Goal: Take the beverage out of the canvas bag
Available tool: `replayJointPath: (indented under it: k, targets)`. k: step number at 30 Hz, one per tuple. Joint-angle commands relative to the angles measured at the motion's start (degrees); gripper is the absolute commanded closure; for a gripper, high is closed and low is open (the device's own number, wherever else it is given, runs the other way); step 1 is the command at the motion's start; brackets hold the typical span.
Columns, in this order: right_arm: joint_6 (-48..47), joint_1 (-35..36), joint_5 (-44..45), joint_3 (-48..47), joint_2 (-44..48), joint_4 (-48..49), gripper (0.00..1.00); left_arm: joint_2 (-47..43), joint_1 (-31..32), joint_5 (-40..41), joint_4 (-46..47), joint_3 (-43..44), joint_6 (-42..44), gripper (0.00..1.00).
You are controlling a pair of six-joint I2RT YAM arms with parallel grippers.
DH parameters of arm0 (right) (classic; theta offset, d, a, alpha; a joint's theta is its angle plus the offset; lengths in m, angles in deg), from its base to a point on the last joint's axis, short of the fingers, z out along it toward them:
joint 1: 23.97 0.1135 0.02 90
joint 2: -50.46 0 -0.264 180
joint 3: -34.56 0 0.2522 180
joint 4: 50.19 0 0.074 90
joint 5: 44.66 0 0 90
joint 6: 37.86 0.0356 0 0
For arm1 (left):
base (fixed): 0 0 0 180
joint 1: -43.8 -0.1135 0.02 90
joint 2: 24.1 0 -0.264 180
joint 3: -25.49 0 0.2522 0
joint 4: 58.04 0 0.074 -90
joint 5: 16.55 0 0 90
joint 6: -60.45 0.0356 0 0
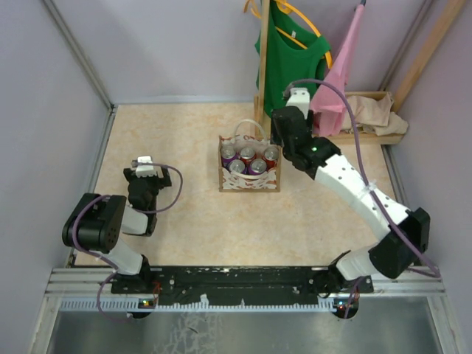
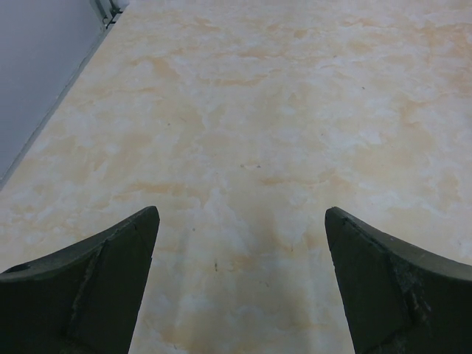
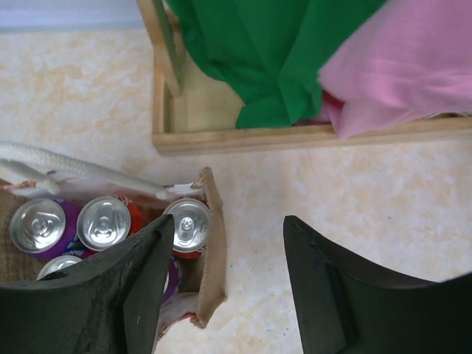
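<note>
A small cream canvas bag with red flowers [image 1: 249, 183] stands near the middle of the pale marbled table [image 1: 184, 147], a bit toward the far edge. It is full of shiny drink cans standing up, packed close together.

The right gripper [image 3: 229, 218] hangs over the bag's far right corner. Its fingers are partly apart and pinch nothing. One finger is above the cans and the other is outside the bag wall. The red can with the silver top [image 3: 188, 223] is closest to it.

The left gripper [image 2: 241, 212] is spread wide over bare table near the left edge.

The can looks hard, smooth and slippery, and likely heavy if full. The bag is soft and may lift with it. I would hold the can's sides near the top.
</note>
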Motion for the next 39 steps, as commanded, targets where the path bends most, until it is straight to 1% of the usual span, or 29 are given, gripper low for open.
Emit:
replayJointPath:
  k: [1,7,17,21,25,27,34,37,39]
  targets:
    - [-2.03,3.01,-0.47,-4.68,-5.31,-3.43,0.38,0.43,0.01,0.49,2.48,-0.34,-0.56,0.00]
    - [-0.81,5.16,-1.92,-8.76,-11.37,-6.41,0.36,0.43,-0.04,0.48,2.54,-0.38,-0.52,0.00]
    - [1.89,5.27,-6.02,-8.68,-16.23,-5.92,0.37,0.43,-0.03,0.49,2.54,-0.36,-0.56,0.00]
    - [2.74,5.30,-6.30,-8.85,-19.96,-5.81,0.39,0.43,-0.03,0.49,2.50,-0.38,-0.53,0.00]
    - [2.87,5.25,-6.16,-8.94,-21.43,-4.26,0.46,0.44,-0.01,0.49,2.54,-0.38,-0.55,0.00]
    - [3.23,5.22,-5.31,-9.43,-22.25,-4.18,0.47,0.43,0.00,0.49,2.54,-0.38,-0.53,0.00]
    - [5.32,4.93,-0.54,-9.91,-23.88,-5.13,0.44,0.43,-0.04,0.46,2.54,-0.38,-0.51,0.00]
    - [7.37,3.41,0.00,-9.35,-23.68,-5.51,0.43,0.43,-0.02,0.49,2.53,-0.38,-0.52,0.00]
    - [8.56,1.79,-1.43,-8.50,-23.46,-5.27,0.42,0.43,0.00,0.49,2.54,-0.38,-0.52,0.00]
